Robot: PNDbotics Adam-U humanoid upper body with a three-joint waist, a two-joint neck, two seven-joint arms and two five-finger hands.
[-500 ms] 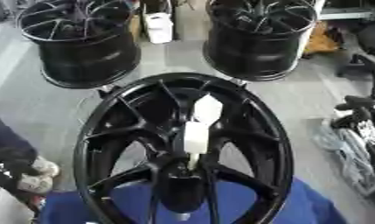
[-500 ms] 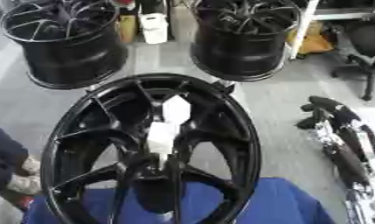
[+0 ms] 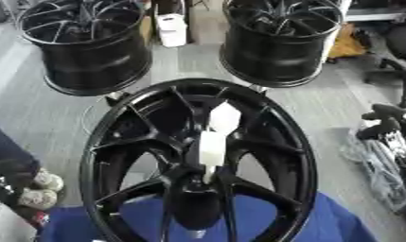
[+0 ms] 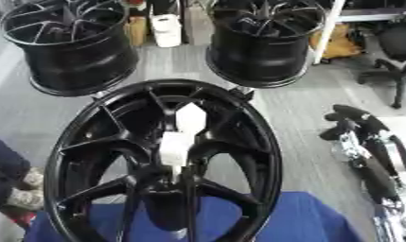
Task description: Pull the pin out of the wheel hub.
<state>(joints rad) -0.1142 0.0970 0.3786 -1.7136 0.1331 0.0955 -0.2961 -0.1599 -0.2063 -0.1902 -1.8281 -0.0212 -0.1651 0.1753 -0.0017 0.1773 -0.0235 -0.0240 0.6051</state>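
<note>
A large black wheel hub (image 3: 115,156) with several spokes stands in the middle, its face turned up toward me. A white pin (image 3: 212,144) sticks out of the hub's centre bore (image 3: 198,182), leaning up and slightly right, with a wider angular head (image 3: 225,117) at its top. Nothing touches the pin. My right hand (image 4: 348,124) shows at the right edge, black with silver parts, well to the right of the wheel and low beside it. My left hand shows partly at the left edge.
The wheel rests on a blue cloth (image 3: 342,222). Two more black wheels stand behind, at back left (image 3: 86,45) and back right (image 3: 280,40), with a white container (image 3: 172,28) between them. A person's dark trouser leg and shoes (image 3: 32,186) are at the lower left.
</note>
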